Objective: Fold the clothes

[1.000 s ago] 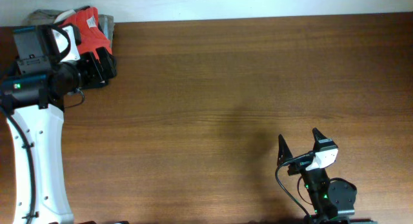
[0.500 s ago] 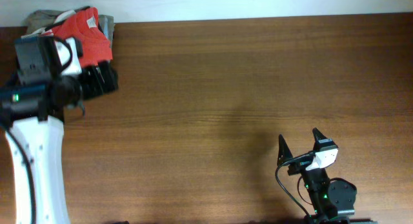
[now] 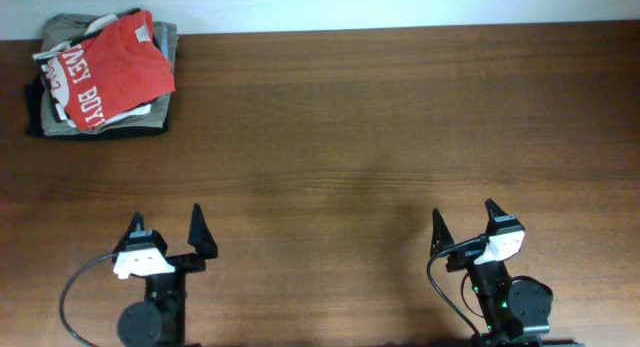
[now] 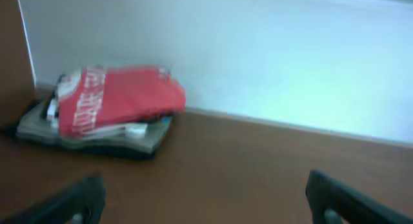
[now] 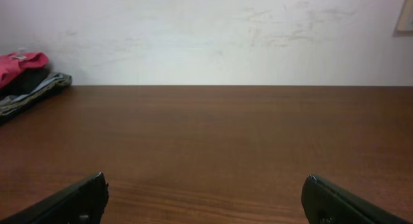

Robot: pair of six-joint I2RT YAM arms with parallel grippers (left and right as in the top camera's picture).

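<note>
One red T-shirt (image 3: 118, 69) tops one stack (image 3: 62, 28); both end effectors (image 3: 166, 219) (image 3: 462, 212) gape.

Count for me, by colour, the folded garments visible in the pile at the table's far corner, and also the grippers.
red-orange T-shirt: 1
khaki garment: 1
white garment: 1
black garment: 1
grippers: 2, the left gripper and the right gripper, both open
Total: 6, counting only the layers that show; the pile may hide more.
</note>
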